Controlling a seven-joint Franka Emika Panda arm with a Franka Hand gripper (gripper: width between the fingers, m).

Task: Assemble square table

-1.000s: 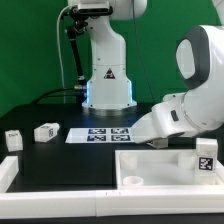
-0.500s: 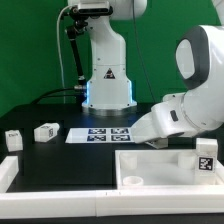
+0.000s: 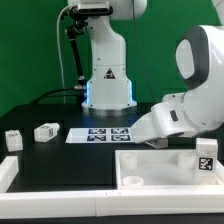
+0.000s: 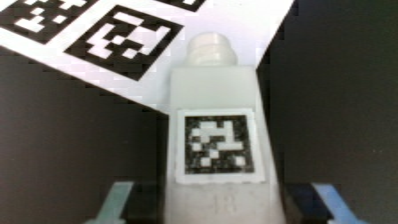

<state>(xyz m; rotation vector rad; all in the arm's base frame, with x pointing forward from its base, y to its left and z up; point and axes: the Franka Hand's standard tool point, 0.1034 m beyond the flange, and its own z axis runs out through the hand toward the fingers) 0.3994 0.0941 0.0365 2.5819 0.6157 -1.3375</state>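
The Panda arm (image 3: pixel 188 100) fills the exterior view's right side, above the square table panel (image 3: pixel 165 168) at lower right. The marker board (image 3: pixel 100 133) lies at centre. In the wrist view, a tagged leg (image 4: pixel 215 110) lies between the gripper (image 4: pixel 221 190) jaws, which clamp it.

The leg (image 4: pixel 214 110) and square panel (image 3: pixel 160 166) are smooth white plastic

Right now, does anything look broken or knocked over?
Nothing looks broken or spilled. Two loose legs lie on their sides, a bit askew, toward the exterior view's left, while the upright leg stands at the square panel. They are parts waiting, so hardly odd.
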